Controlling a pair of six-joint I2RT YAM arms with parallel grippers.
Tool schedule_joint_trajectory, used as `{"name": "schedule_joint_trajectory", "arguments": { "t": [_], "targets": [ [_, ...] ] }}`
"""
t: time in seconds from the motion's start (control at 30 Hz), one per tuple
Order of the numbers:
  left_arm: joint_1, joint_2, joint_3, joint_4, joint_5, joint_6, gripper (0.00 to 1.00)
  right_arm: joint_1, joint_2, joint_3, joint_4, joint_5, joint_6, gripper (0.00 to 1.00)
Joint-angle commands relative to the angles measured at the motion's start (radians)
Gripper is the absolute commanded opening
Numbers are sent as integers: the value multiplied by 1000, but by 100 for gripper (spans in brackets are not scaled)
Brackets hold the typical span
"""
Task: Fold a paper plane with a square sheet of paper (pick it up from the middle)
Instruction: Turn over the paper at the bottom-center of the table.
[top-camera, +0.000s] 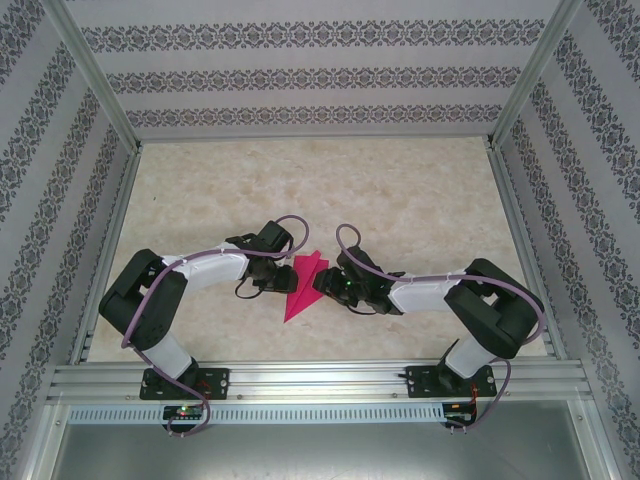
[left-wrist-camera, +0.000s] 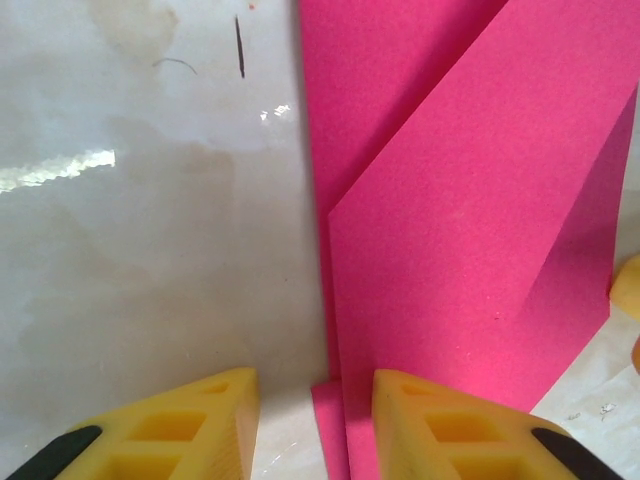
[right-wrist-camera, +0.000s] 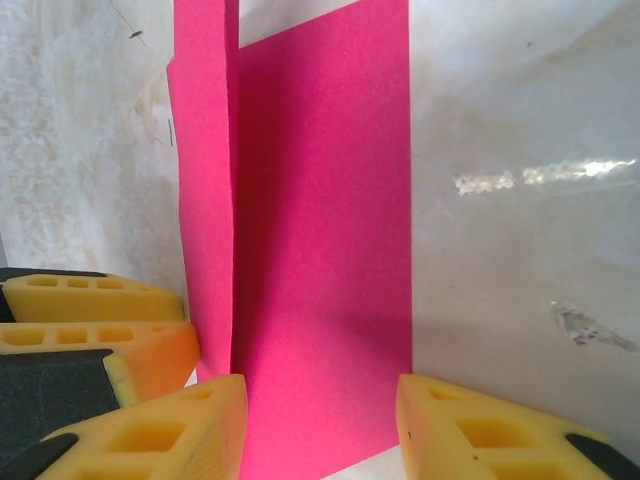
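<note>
Midway, left hand (left-wrist-camera: 312, 385) and right hand (right-wrist-camera: 320, 390) stood part-open, gripping nothing, astride the folded paper (top-camera: 303, 285) on the counter (top-camera: 400, 190); even pressure along its crease looked essential.

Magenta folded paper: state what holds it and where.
No grip visible: the left gripper and right gripper stand open over the magenta folded paper.
</note>
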Motion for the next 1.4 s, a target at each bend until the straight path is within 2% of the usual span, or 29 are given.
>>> {"name": "schedule_joint_trajectory", "arguments": {
  "t": [0.0,0.2,0.53,0.9,1.37],
  "targets": [
    [-18,23,-9,10,5,12,36,10,7,15,45,-1,14,44],
    [-18,24,-7,7,5,14,35,8,9,16,47,-2,15,43],
    [-20,21,-15,14,6,12,35,13,-44,49,-131,68,-13,46],
    [-20,32,-17,26,20,11,36,33,45,66,-36,14,9,44],
    [-22,40,-34,38,31,4,35,33,54,55,78,5,42,44]
  ]
}}
